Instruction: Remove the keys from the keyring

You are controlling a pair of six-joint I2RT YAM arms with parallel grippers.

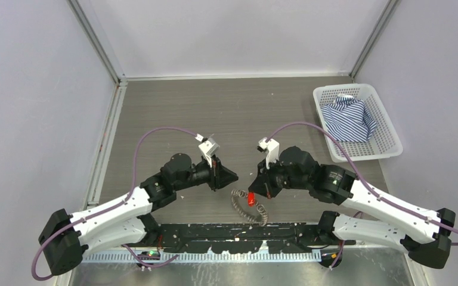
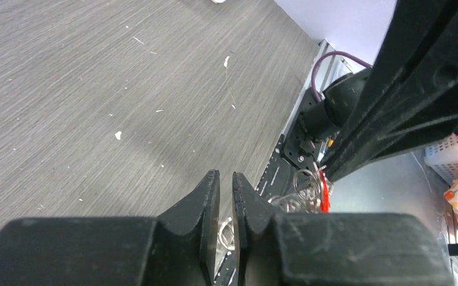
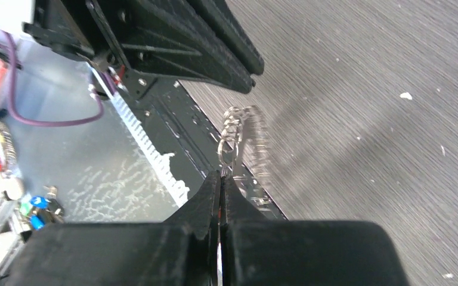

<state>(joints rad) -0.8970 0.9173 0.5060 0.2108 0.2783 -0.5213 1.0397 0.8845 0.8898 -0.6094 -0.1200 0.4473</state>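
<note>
The keyring [image 1: 245, 208] with its silvery coil lies as a curled bunch near the table's front edge, one end lifted. The small red-headed key [image 1: 250, 199] sits at the lifted end. My right gripper [image 1: 255, 183] is shut on that end; in the right wrist view the rings [image 3: 232, 134] dangle blurred just beyond its closed tips [image 3: 220, 174], with a red sliver between them. My left gripper [image 1: 234, 175] hovers to the left of the bunch, apart from it. Its jaws [image 2: 226, 174] stand a narrow slit apart with nothing between them. The rings [image 2: 307, 185] and red key [image 2: 325, 199] show beyond it.
A white plastic basket [image 1: 387, 128] holding a blue-striped cloth [image 1: 349, 116] stands at the back right. A black mounting rail [image 1: 238, 232] runs along the near edge under the keyring. Metal frame posts [image 1: 98, 47] rise at the back corners.
</note>
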